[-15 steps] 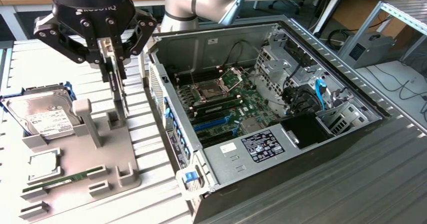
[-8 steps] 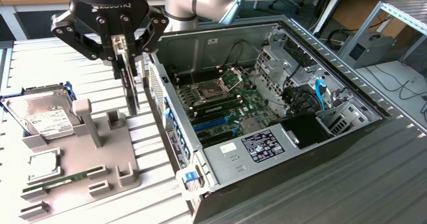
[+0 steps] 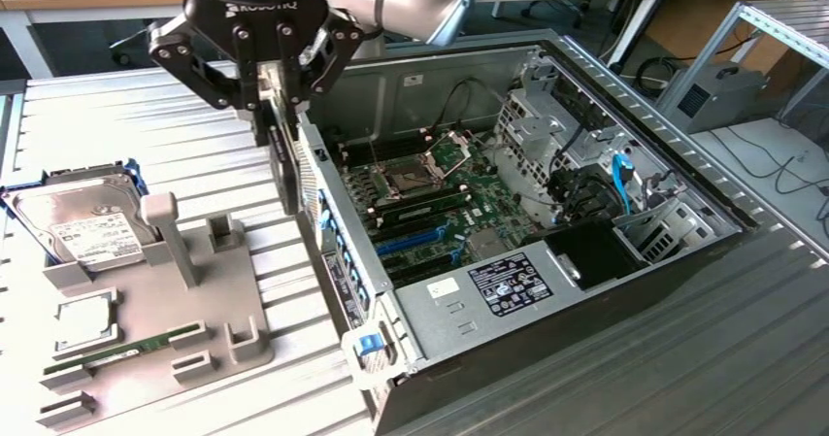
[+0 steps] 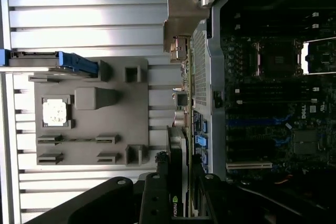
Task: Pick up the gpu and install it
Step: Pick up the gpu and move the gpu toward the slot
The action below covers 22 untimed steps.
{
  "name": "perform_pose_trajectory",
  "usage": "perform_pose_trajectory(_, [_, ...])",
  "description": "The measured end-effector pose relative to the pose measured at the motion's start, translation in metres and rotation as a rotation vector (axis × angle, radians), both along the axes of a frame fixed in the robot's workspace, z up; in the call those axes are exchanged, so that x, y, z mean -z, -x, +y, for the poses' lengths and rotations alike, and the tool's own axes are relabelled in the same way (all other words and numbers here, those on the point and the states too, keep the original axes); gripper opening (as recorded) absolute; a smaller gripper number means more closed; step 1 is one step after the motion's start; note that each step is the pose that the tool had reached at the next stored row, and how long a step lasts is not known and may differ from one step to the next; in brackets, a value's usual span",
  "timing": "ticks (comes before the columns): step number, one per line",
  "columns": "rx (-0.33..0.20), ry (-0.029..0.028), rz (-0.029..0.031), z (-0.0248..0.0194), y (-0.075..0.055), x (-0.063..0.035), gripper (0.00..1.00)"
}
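Observation:
The gpu hangs edge-on and upright from my gripper, which is shut on its upper edge. It hovers just outside the rear wall of the open computer case, above the table and higher than the case rim. In the wrist view the gpu is a dark thin card running out from between my gripper fingers, beside the case's rear panel. The motherboard lies open inside, with blue expansion slots on the gpu's side of it.
A grey parts holder sits on the slatted table on the exterior view's left, with a hard drive, a CPU chip and a green RAM stick. Cables and a drive cage fill the case's far side.

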<state>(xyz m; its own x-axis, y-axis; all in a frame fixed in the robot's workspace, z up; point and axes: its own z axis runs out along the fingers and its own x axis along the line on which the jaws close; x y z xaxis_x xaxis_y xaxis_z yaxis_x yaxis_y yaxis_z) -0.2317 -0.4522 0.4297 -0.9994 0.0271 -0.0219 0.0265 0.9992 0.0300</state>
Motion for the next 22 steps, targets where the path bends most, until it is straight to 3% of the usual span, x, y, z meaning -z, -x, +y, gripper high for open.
perform_pose_trajectory(22, [0.000,0.0001,0.0001,0.0003,-0.069,-0.0004,0.27])
